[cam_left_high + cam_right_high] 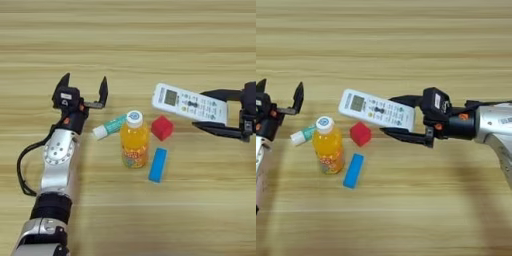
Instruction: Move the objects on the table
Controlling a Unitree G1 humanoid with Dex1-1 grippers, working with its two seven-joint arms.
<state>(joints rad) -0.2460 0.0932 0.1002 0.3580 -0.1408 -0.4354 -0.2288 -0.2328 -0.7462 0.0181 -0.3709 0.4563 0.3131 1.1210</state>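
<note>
**Ana:** Right end effector [406,116] first: it reaches in from the right edge of the frame, one black finger above and one below the near end of the white remote control [376,110]. It looks to be gripping that end, and the remote is lifted clear of the worktop [406,40].

**Ben:** And the left end effector [85,90]?

**Ana:** Left of centre, fingers spread wide with nothing between them. It's poised in the air up and to the left of the green-and-white tube [110,126], not touching it.

**Ben:** So which step are we on?

**Ana:** I'd call it the remote's turn: grasp made, carry not yet done. Everything else sits in a cluster at mid-frame. The orange juice bottle [134,140] stands upright, with the tube lying slanted just to its upper left. The small red cube [162,127] is just right of the bottle's cap, below the remote's left end. The flat blue block [158,164] lies at the bottle's lower right.

**Ben:** What does the next move need?

**Ana:** Sideways travel, now that the remote is lifted, I'd say. The cube sits under the remote, and the bottle is tall enough to clip. For the left side, it would need to drop and line its fingers across the tube.
</note>
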